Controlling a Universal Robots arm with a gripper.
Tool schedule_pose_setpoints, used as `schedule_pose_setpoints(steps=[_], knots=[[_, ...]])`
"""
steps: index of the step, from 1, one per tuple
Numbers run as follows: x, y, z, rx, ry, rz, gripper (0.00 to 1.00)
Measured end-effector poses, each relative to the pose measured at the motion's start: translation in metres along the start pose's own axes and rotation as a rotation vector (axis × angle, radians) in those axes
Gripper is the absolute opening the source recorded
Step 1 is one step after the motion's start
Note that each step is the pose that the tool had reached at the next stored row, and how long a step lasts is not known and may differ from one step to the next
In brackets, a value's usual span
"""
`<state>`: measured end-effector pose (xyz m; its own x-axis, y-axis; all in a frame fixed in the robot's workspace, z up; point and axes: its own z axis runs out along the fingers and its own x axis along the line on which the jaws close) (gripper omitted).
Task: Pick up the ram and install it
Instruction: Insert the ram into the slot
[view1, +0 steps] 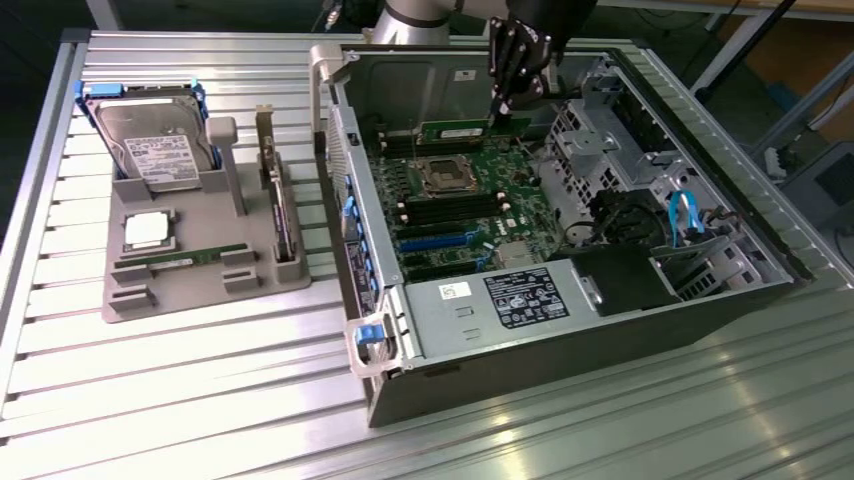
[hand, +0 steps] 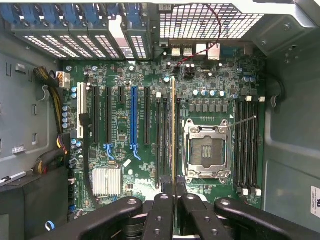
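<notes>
Green with a white label on the ram (view1: 454, 129), upper centre of the exterior view. Black on the gripper (view1: 502, 112). Green on the motherboard (view1: 474, 205), dotted with dark chips. One blue slot (hand: 133, 117) and one white slot (hand: 80, 111) among black ones. Silver, ribbed in fine lines, on the heat sink (hand: 106, 181). Plain grey on the tray (view1: 174, 295), left of the exterior view. Silver with a white label on the hard drive (view1: 154, 150); blue on its carrier (view1: 96, 90). Matt silver, striped by parallel grooves, on the table (view1: 200, 400). Black with white print on the power supply label (view1: 534, 298).
</notes>
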<state>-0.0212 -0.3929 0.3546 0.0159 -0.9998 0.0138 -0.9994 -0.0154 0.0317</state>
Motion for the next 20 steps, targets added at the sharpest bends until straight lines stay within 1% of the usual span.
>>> schedule_pose_setpoints(steps=[3,8,13,18,20], knots=[[0.000,0.0000,0.0005,0.0001,-0.0002,0.000,0.12],[0.000,-0.0003,0.0086,0.0000,-0.0001,0.000,0.12],[0.000,-0.0008,0.0256,0.0000,0.0000,0.000,0.12],[0.000,-0.0011,0.0355,0.0000,0.0001,0.000,0.12],[-0.001,-0.0013,0.0412,0.0000,0.0000,0.000,0.12]])
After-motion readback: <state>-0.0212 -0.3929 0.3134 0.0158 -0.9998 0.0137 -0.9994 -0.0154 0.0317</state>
